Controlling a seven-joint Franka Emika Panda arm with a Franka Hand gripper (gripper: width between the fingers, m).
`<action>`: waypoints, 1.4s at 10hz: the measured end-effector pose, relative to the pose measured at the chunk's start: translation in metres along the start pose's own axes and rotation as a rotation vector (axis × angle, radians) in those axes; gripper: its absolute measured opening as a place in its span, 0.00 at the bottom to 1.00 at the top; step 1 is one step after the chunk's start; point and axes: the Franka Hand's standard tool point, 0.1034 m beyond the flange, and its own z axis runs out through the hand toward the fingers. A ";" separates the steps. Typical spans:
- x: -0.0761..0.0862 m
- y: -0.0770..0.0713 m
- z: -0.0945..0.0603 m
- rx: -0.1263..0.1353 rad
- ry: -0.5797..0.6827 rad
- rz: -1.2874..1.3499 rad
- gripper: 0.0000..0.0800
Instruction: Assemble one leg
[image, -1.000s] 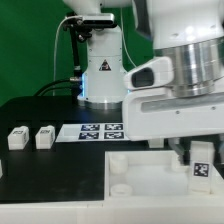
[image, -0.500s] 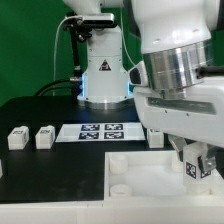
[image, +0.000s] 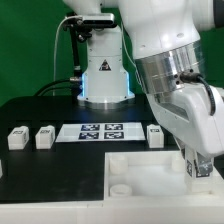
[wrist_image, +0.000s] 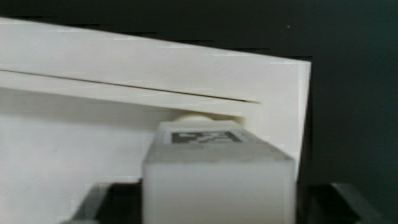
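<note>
Now, going from the exterior view's left, 2 loose legs lie side by side on the black table (image: 40, 110): 1 leg (image: 17, 138) near the edge and a second leg (image: 44, 137) just beside it, both on their sides with their ends facing the camera. Next comes the marker board (image: 99, 130), lying flat in front of the arm's base. A third leg (image: 155, 136) lies just past the board's far end, close to the arm's big white body. Below and toward the exterior view's right lies the white panel (image: 140, 175), with a round corner socket (image: 118, 159) showing near its back corner and another at its front edge. Farthest right, the end effector (image: 199, 165) hangs tilted over the panel's right side, closed on a fourth leg (image: 200, 167), whose tagged face peeks out between the fingers. From the wrist view, that held leg (wrist_image: 217, 170) fills the lower middle, tag (wrist_image: 201, 141) uppermost, its tip touching or nearly touching a small round socket (wrist_image: 205, 121) at the panel's (wrist_image: 125, 130) corner; whether it has entered the socket cannot be told.
</note>
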 end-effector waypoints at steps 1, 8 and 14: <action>-0.001 0.000 0.000 0.000 0.000 -0.001 0.70; -0.010 0.006 -0.001 -0.101 0.046 -1.028 0.81; -0.009 0.002 -0.002 -0.123 0.087 -1.364 0.58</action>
